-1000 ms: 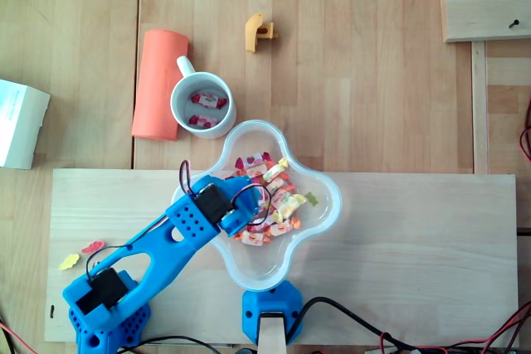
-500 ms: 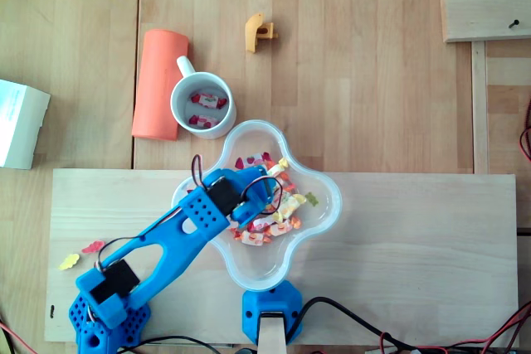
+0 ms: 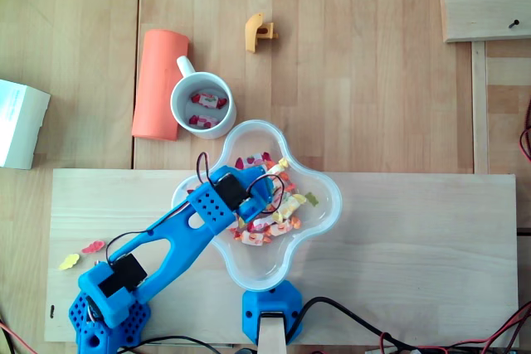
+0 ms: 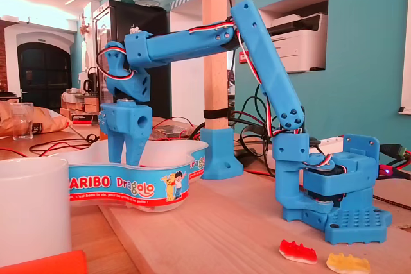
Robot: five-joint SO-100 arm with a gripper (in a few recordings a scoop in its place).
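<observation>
- The hand (image 4: 126, 158) points straight down into the clover-shaped bowl (image 4: 151, 187). Its two fingers show a narrow gap between them. Their tips sit below the rim in the fixed view, so I cannot tell whether they pinch anything.
- The wrapped sweets (image 3: 280, 205) lie heaped in the bowl, directly under the hand (image 3: 262, 203) and to its right in the overhead view.
- Judging by their look, the sweets are small, light and soft, in crinkly wrappers that are probably slippery.
- The plump middle of a sweet seems the best place to grip, since the twisted ends would likely slide out. In such a heap, neighbouring sweets may lift along with it.
- The white mug (image 3: 176, 107) stands beyond the hand, just outside the bowl, with two sweets inside.
- An orange roll (image 3: 158, 80) touches the left side of the mug in the overhead view.
</observation>
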